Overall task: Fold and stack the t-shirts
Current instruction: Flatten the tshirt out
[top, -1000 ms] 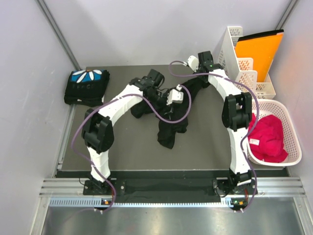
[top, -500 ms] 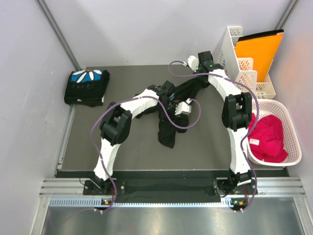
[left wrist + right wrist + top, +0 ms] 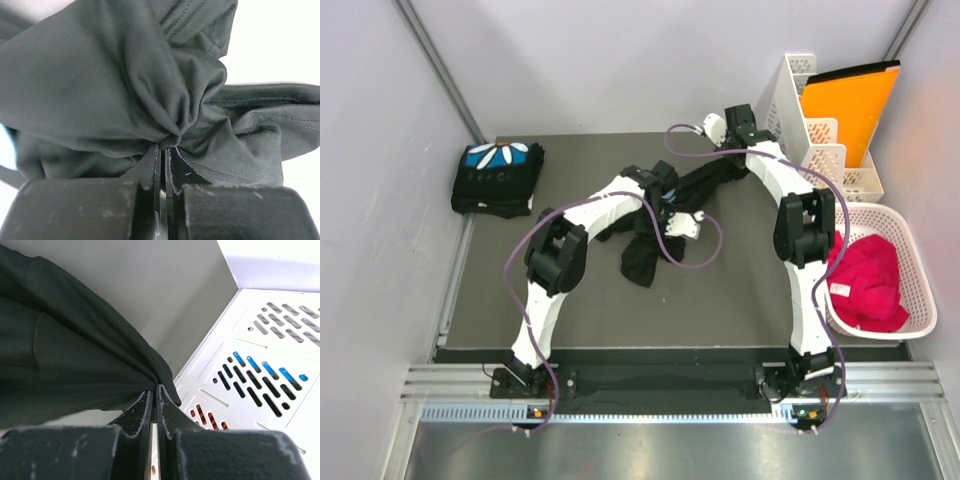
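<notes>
A folded t-shirt (image 3: 498, 177) is lying far left; mid-table, the left gripper (image 3: 163, 150) is pinching a bunched fold of the limp black t-shirt (image 3: 640, 262), the right gripper (image 3: 154, 391) is clenching its far-right edge; being soft, it is likely needing hem-corner grips

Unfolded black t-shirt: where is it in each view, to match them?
Top external: unfolded black t-shirt mid-table, strung between the arms.
Left wrist: it fills the frame, bunched in the left pincer.
Right wrist: it fills the left half, pinched by the right pincer.
Shared landmark: white file rack, top and right wrist only.
</notes>
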Robot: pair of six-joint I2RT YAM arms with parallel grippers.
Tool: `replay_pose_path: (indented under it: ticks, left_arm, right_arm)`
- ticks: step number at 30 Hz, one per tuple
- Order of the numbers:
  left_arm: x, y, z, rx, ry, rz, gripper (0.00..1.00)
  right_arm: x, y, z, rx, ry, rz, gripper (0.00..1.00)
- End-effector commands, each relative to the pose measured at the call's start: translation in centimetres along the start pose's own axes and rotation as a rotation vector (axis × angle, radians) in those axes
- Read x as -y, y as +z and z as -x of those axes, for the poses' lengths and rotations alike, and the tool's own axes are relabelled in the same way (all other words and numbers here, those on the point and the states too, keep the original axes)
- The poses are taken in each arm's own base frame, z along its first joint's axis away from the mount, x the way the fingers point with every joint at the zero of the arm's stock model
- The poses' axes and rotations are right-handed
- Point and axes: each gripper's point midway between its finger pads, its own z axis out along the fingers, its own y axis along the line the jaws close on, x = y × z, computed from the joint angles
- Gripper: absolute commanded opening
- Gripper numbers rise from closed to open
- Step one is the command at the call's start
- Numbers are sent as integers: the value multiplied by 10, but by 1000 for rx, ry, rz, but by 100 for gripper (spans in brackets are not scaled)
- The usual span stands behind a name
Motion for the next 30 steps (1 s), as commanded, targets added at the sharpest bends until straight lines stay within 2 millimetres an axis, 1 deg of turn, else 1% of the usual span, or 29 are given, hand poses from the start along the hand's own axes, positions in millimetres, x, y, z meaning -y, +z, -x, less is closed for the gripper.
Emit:
replay_pose_path:
  ticks: [1,3,4,6,7,9,10,11,12,13,14,15,16,17,18,19,20,21,22,23,24,25,26,28,29,30]
  left_arm:
    - [-12,-60,-64,-214,23,65,0]
    - [-17,-73,-80,-264,13,95,0]
    - [-22,-80,-96,-296,-10,113,0]
    - [-29,-89,-111,-324,-29,146,0]
    - [-32,-95,-127,-342,-57,161,0]
    - [-41,-104,-146,-383,-73,202,0]
    - [-45,-109,-163,-399,-100,223,0]
    - [-52,-115,-174,-423,-110,259,0]
    - [-54,-115,-184,-436,-111,267,0]
    - [-58,-120,-201,-449,-139,287,0]
    - [-61,-120,-211,-460,-149,297,0]
    - [-71,-123,-219,-472,-147,340,0]
    - [-76,-128,-233,-480,-172,371,0]
    - [-83,-128,-241,-478,-183,398,0]
    - [-94,-130,-247,-471,-178,441,0]
    - [-100,-133,-257,-475,-192,477,0]
    - [-105,-131,-262,-478,-185,491,0]
    - [-111,-131,-270,-482,-186,519,0]
    - [-113,-130,-274,-485,-183,531,0]
    - [-116,-128,-278,-493,-165,537,0]
    - [-116,-125,-282,-496,-163,544,0]
    - [-122,-126,-283,-485,-163,575,0]
    - [-122,-125,-281,-471,-173,579,0]
    - [-124,-124,-272,-420,-170,580,34]
    - [-124,-128,-268,-404,-175,595,51]
    - [-124,-130,-265,-391,-174,600,57]
  right_arm:
    - [37,-26,24,79,15,-90,0]
    - [36,-27,21,74,14,-84,0]
    - [37,-28,20,75,14,-83,0]
    - [34,-30,16,68,9,-74,0]
    - [33,-30,14,65,8,-71,0]
    - [29,-34,11,65,7,-57,0]
    - [28,-34,9,61,8,-54,0]
    - [26,-38,7,63,10,-46,0]
    - [23,-39,6,62,7,-36,0]
    - [21,-41,5,62,7,-27,0]
    - [16,-46,5,71,13,-6,0]
    - [13,-48,4,75,16,10,0]
    - [12,-56,6,87,22,18,0]
    - [-1,-57,2,82,19,64,0]
    - [-9,-61,4,87,9,83,0]
    - [-10,-72,7,105,2,84,0]
    - [-26,-72,1,102,-10,125,0]
    - [-34,-76,3,113,-19,134,0]
    - [-33,-86,7,134,-18,123,0]
    - [-44,-86,2,124,-26,148,0]
    - [-48,-88,3,126,-29,155,0]
    - [-50,-90,2,124,-24,162,0]
    - [-54,-90,-1,118,-22,172,0]
    - [-60,-89,-4,108,-25,192,0]
    - [-62,-89,-5,103,-28,202,0]
    - [-65,-88,-7,99,-30,211,0]
